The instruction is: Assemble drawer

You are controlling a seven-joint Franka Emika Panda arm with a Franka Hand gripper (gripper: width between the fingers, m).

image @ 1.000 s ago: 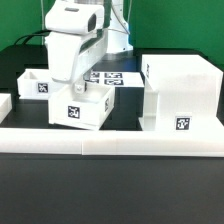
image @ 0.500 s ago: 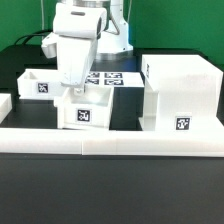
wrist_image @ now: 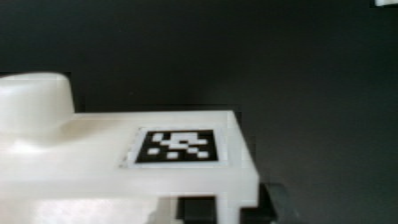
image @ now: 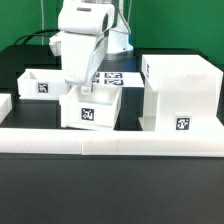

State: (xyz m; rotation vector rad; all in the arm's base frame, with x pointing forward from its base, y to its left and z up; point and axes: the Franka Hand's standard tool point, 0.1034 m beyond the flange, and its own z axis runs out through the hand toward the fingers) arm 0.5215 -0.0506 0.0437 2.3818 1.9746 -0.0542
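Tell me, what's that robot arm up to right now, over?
Tool shut on near tray, at its back wall. Tray short of housing, gap between them. Second tray sits apart. Nothing seen in the gap.

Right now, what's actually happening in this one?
The Panda arm's pincer is down at the near tray, which over the last second has slid toward the exterior view's right, closer to the tall housing. A gap remains between them, so the tray is not in yet. The second tray sits untouched further toward the exterior view's left. The wrist view shows the near tray's knob and tag close up; the pincer is clamped on the tray.
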